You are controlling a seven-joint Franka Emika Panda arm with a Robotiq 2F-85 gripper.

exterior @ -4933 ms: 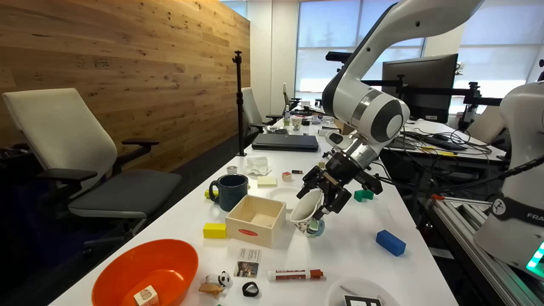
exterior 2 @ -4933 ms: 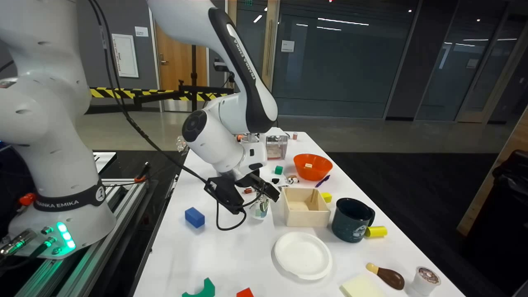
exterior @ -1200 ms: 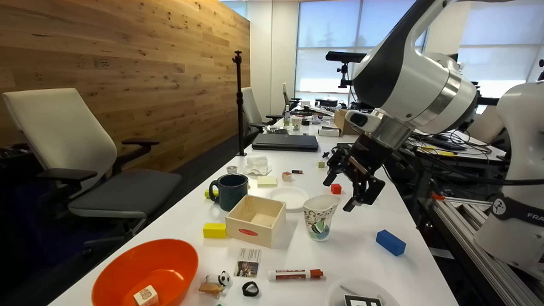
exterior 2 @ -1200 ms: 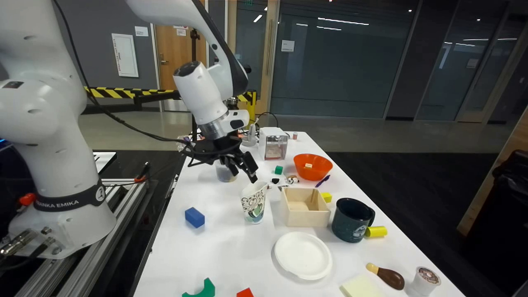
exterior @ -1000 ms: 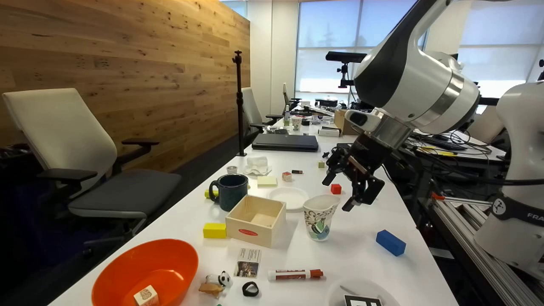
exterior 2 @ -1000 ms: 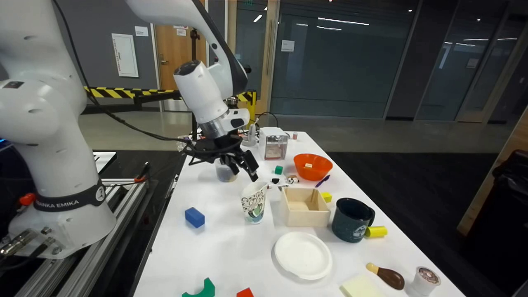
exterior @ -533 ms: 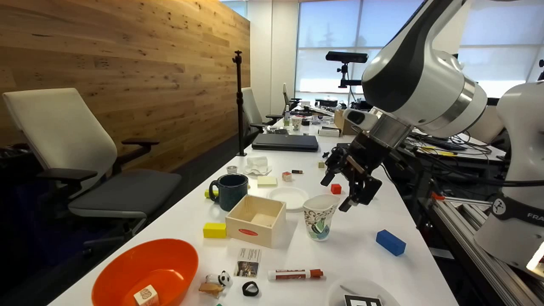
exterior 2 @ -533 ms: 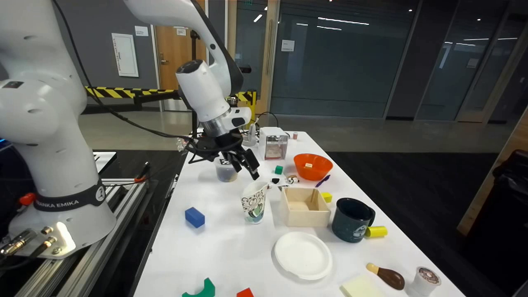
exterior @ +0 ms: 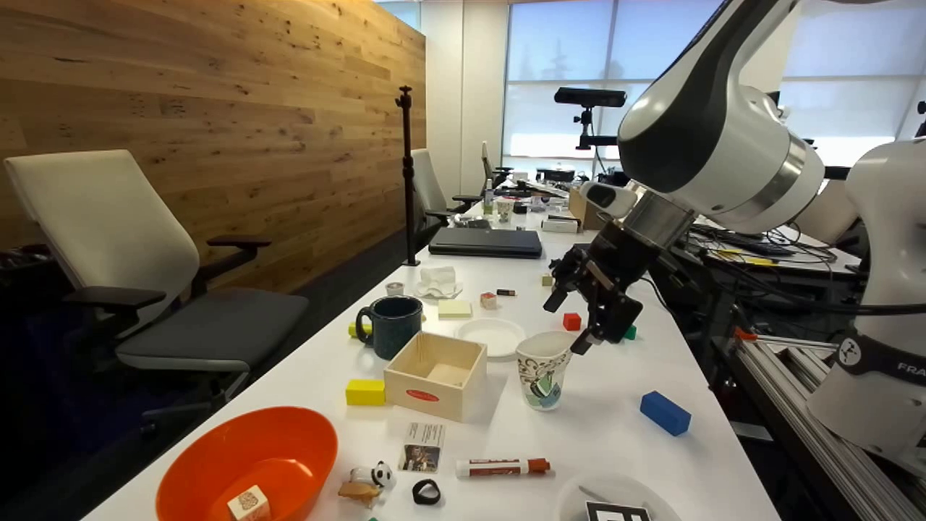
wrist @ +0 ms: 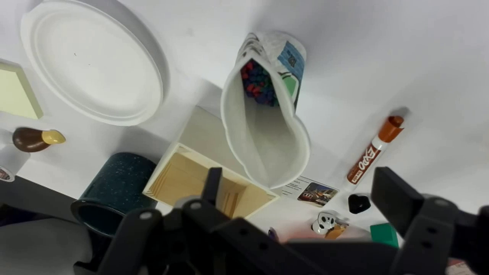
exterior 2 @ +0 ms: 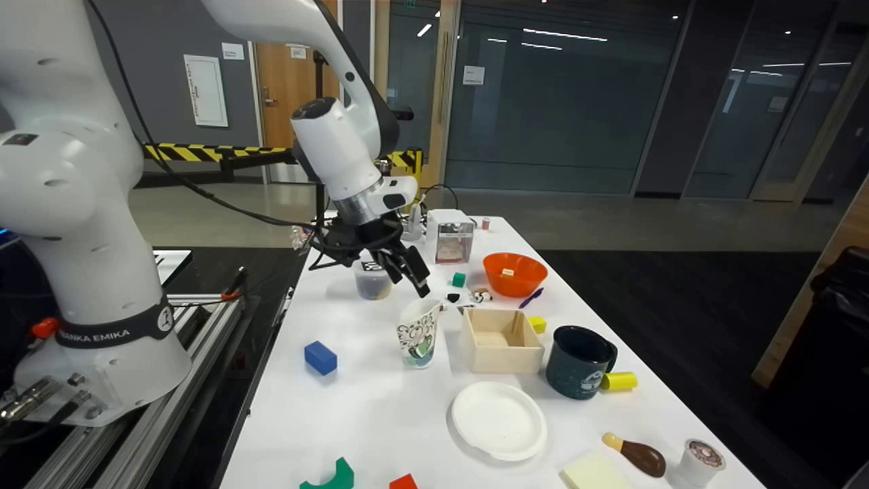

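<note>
Disposable paper cup, patterned, standing upright on the white desk, its rim bent out of round. It lies at upper centre in the wrist view and in the lower half of both exterior views; small red, blue and green pieces show inside it. The tool is spread wide, its fingers well apart along the lower half of the wrist view, and grips nothing; one tip is near the cup's rim. A red block appears just above the cup in an exterior view, with a blue block at lower right. In the wrist view, an open wooden box sits to the lower left of the cup, a paper plate at upper left, a speckled mug at lower left and an Expo marker to the right. Below the marker lie a printed card and a panda figurine. An orange bowl, holding a wooden cube, occupies the lower left of an exterior view; a yellow block sits beside the box.
</note>
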